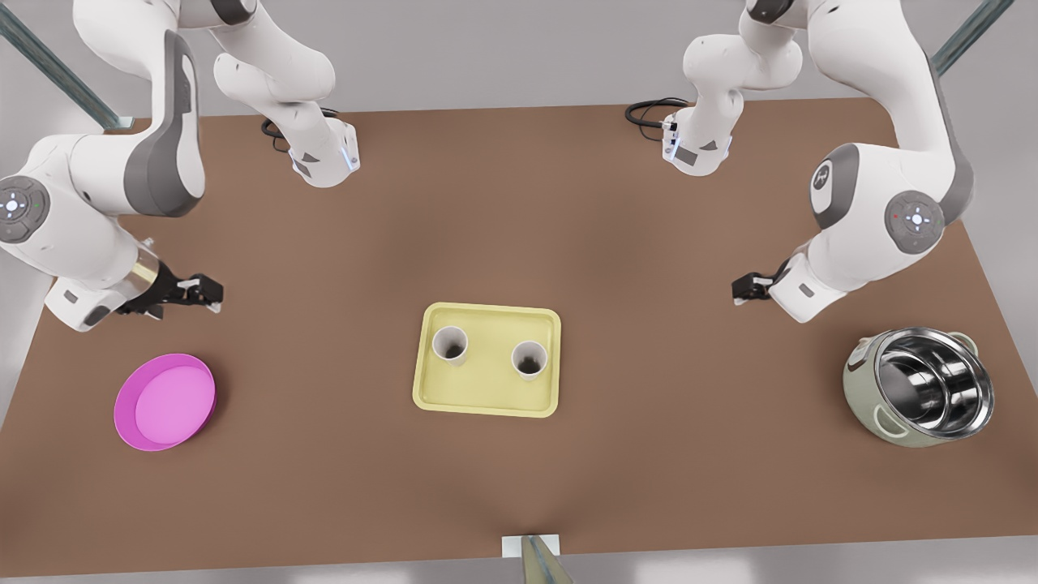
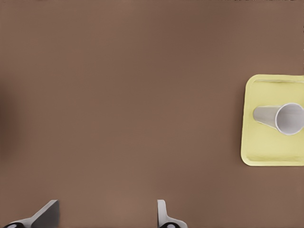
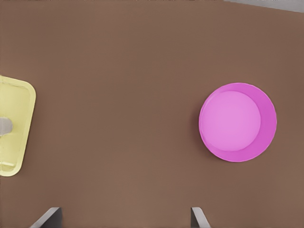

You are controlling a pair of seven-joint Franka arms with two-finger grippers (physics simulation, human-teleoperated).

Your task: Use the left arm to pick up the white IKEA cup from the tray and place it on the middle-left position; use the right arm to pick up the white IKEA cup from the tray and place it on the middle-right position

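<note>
The right end effector hangs above the worktop at the front view's left, near the pink plate. The left end effector hangs at the front view's right. Both have their fingers spread wide and hold nothing. A white cup and a second white cup stand upright, apart, on the yellow tray. The pale sliver at the right wrist view's edge is probably a cup.

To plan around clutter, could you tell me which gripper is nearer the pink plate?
Right. The right gripper hangs close to the pink plate at the front view's left. The left gripper is far off, beyond the tray, near the steel pot.
</note>
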